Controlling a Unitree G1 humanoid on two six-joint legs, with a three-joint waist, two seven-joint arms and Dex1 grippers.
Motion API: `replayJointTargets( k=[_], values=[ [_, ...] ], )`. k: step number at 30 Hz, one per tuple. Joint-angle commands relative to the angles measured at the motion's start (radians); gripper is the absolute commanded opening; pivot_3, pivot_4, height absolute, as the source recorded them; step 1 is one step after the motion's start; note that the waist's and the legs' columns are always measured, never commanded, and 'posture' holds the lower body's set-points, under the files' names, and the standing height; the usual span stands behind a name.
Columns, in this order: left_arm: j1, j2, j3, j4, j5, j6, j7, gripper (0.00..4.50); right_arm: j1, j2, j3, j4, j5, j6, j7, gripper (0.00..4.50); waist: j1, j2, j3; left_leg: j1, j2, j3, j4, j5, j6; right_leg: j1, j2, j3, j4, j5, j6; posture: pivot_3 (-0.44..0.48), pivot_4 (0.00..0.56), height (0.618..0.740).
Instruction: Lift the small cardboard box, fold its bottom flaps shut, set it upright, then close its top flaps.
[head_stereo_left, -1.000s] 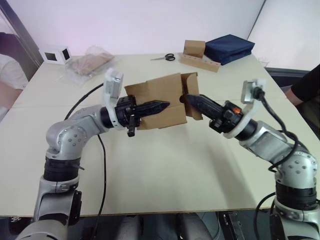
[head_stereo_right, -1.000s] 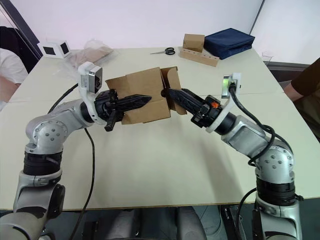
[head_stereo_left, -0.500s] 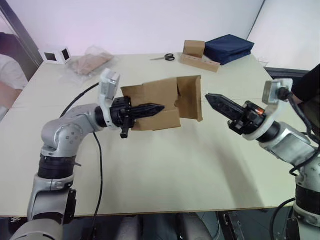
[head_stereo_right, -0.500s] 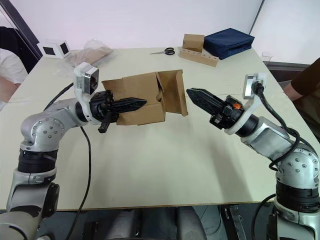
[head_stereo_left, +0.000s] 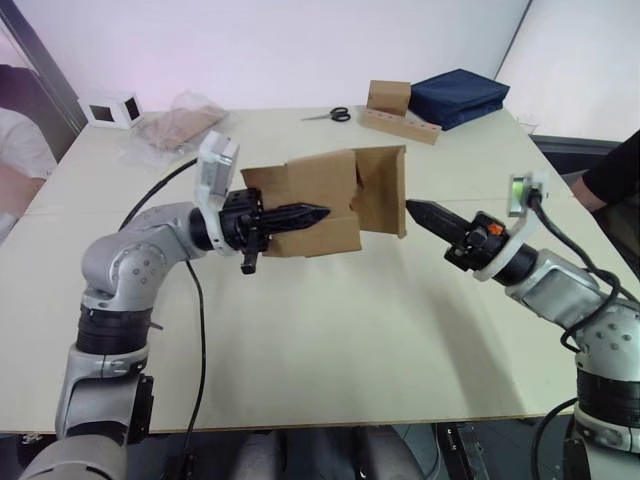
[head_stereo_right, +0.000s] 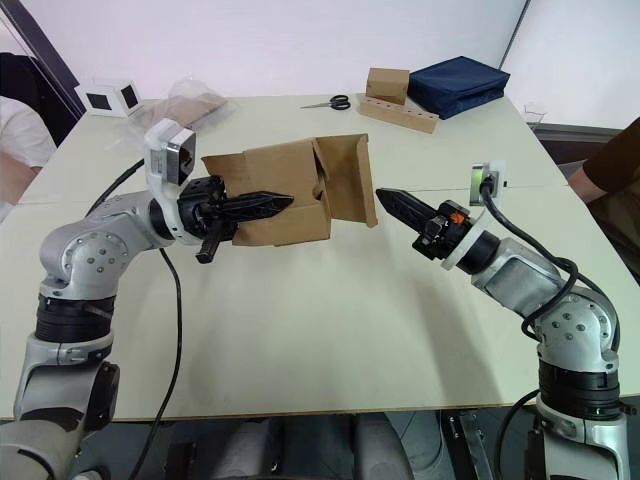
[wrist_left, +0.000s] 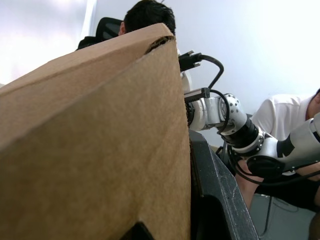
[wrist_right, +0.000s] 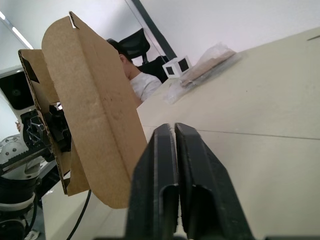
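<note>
The small cardboard box (head_stereo_left: 305, 205) hangs on its side above the table (head_stereo_left: 330, 330). My left gripper (head_stereo_left: 300, 214) is shut on its front wall, one finger (wrist_left: 216, 192) lying along the outside of the cardboard. At the box's right end a flap (head_stereo_left: 383, 188) stands swung out, with another flap (head_stereo_right: 326, 175) behind it. I cannot tell whether these are the bottom flaps or the top flaps. My right gripper (head_stereo_left: 418, 210) is shut with nothing in it. It points at the swung-out flap (wrist_right: 95, 115) from the right, a short gap away.
At the back of the table lie scissors (head_stereo_left: 329, 115), a brown box on a cardboard strip (head_stereo_left: 392, 108), a navy bag (head_stereo_left: 458, 95), a plastic bag (head_stereo_left: 178, 125) and a white cube box (head_stereo_left: 110, 108). People sit at the left (head_stereo_left: 20, 150) and right (head_stereo_left: 615, 170) edges.
My right gripper drew out of the box's right end, swung away to the right, and has now come back close to the flap. That flap swung outward. The left gripper kept hold.
</note>
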Motion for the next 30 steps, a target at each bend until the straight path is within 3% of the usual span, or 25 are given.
replayJointTargets(
  k=[1, 6, 30],
  values=[
    [-0.019, -0.011, 0.016, 0.006, 0.031, -0.048, 0.019, 0.0, -0.043, -0.041, 0.058, -0.103, -0.162, -0.025, -0.046, 0.04, 0.0, 0.0, 0.0, 0.0, 0.0, 0.0, 0.0, 0.0, 0.0, 0.0, 0.0, 0.0, 0.0, 0.0, 0.0, 0.0, 0.15, 0.74],
    [-0.017, -0.029, 0.006, 0.025, 0.07, -0.087, 0.028, 0.0, -0.071, -0.05, 0.165, -0.174, -0.381, -0.062, -0.083, 0.04, -0.001, 0.0, 0.0, 0.0, 0.0, 0.0, 0.0, 0.0, 0.0, 0.0, 0.0, 0.0, 0.0, 0.0, 0.0, 0.0, 0.15, 0.74],
    [-0.003, -0.061, -0.012, 0.03, 0.117, -0.117, 0.037, 0.0, -0.16, 0.067, 0.252, -0.26, -0.546, -0.032, -0.127, 0.04, -0.002, 0.0, 0.0, 0.0, 0.0, 0.0, 0.0, 0.0, 0.0, 0.0, 0.0, 0.0, 0.0, 0.0, 0.0, 0.0, 0.15, 0.74]
  ],
)
